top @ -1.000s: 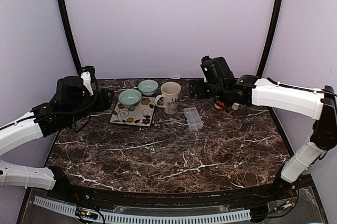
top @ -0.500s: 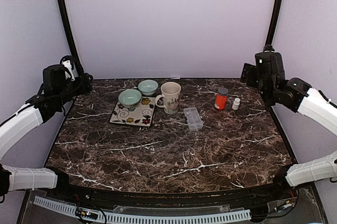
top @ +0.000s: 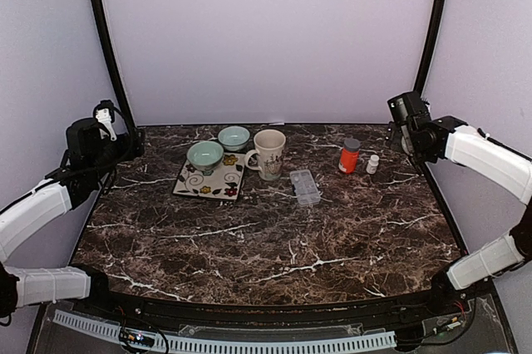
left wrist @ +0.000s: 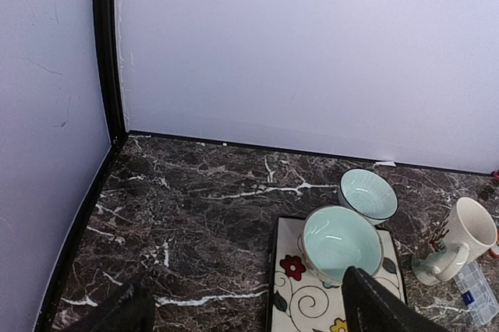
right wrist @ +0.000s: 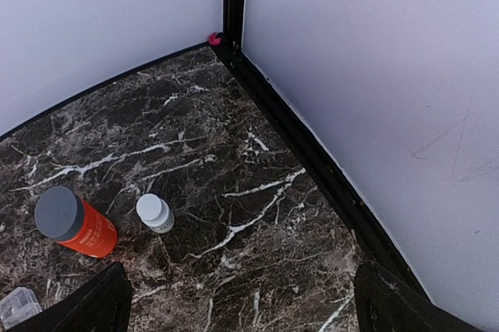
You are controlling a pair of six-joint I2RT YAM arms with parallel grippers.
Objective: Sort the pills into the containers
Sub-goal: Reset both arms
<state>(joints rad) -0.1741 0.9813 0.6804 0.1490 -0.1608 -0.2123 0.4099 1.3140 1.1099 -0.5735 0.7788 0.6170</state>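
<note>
No pills show in any view. An orange bottle (top: 348,156) (right wrist: 74,223) with a grey cap stands upright at the back right, and a small white bottle (top: 372,164) (right wrist: 155,213) stands just beside it. A clear compartment box (top: 305,186) (left wrist: 479,291) lies mid-table. One teal bowl (top: 204,155) (left wrist: 340,242) rests on a flowered tray (top: 212,184) (left wrist: 300,297); a second teal bowl (top: 233,137) (left wrist: 368,194) sits behind it. My left gripper (top: 125,145) (left wrist: 249,316) hangs open and empty above the back left corner. My right gripper (top: 401,117) (right wrist: 242,309) hangs open and empty above the back right.
A cream mug (top: 269,153) (left wrist: 460,238) with a handle stands between the tray and the clear box. Black frame posts and lilac walls close the back and both sides. The right wall rail (right wrist: 312,153) runs close under my right gripper.
Both arms have pulled away from the table's middle, out toward the side walls. The right arm no longer covers the two bottles. The left jaws have widened.
</note>
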